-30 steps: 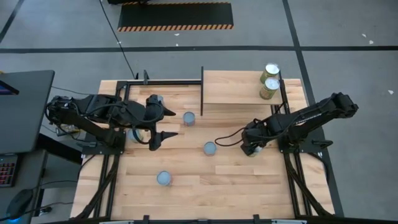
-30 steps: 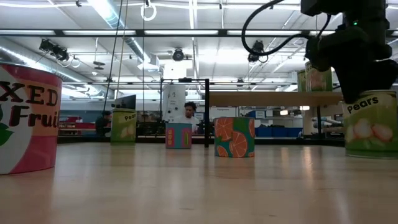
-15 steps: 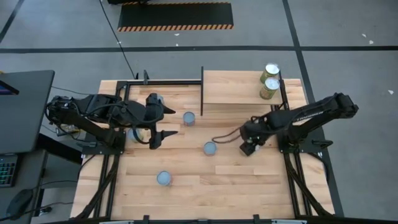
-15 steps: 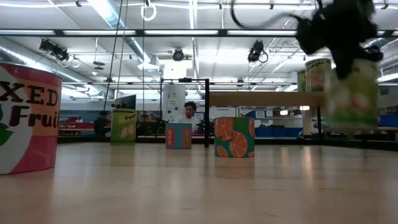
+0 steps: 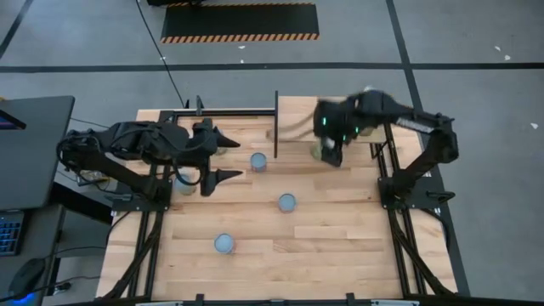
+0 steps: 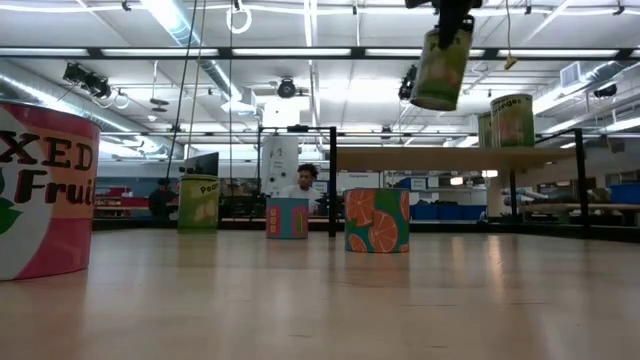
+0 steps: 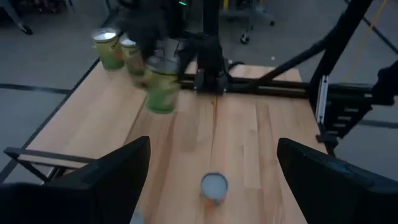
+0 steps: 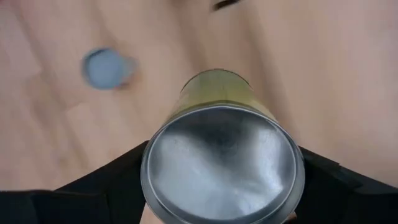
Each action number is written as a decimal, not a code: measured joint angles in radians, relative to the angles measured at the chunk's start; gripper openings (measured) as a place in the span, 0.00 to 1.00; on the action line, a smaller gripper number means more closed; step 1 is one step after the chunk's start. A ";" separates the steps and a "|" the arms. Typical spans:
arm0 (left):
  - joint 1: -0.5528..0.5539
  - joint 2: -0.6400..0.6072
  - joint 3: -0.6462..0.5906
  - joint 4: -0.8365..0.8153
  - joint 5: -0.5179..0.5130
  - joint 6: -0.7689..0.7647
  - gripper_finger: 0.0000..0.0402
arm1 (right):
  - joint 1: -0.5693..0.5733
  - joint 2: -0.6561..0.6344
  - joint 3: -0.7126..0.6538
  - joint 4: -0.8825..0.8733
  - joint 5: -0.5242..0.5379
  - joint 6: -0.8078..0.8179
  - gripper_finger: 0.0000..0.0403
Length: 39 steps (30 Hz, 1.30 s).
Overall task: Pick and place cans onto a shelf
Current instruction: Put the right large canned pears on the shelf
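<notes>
On the plank tabletop [image 5: 323, 238], the shelf [image 5: 314, 119] holds two cans [image 6: 510, 118]. Above its front edge, the right hand [image 5: 331, 151] is clamped on a green can [image 6: 441, 68], carried tilted. The left hand [image 5: 223, 157] hovers, fingers apart.

A large industrial lab or workshop hall. The low view shows a high ceiling [image 6: 300, 40] with long strip lights, exposed ducts and hanging cables, and a person [image 6: 305, 180] seated at distant workbenches. From above, the plank counter [image 5: 280, 229] stands on grey concrete floor marked with dark lines and a hazard-striped mat [image 5: 240, 21].
</notes>
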<state>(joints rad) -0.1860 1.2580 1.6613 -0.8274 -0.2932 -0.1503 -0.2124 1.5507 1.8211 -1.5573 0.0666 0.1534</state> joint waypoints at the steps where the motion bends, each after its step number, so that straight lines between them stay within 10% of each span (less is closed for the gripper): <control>1: 0.000 -0.002 0.000 0.006 0.000 -0.001 0.89 | -0.034 0.012 0.032 -0.014 0.009 -0.052 0.78; 20: 0.000 -0.002 0.000 0.089 -0.047 -0.079 0.89 | -0.474 0.020 -0.068 -0.014 -0.018 -0.483 0.80; 39: 0.000 -0.002 0.000 0.113 -0.140 -0.047 0.89 | -0.515 0.020 -0.096 0.033 -0.002 -0.493 0.93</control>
<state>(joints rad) -0.1860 1.2564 1.6611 -0.7147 -0.4332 -0.1975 -0.7275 1.5707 1.7254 -1.5241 0.0647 -0.3397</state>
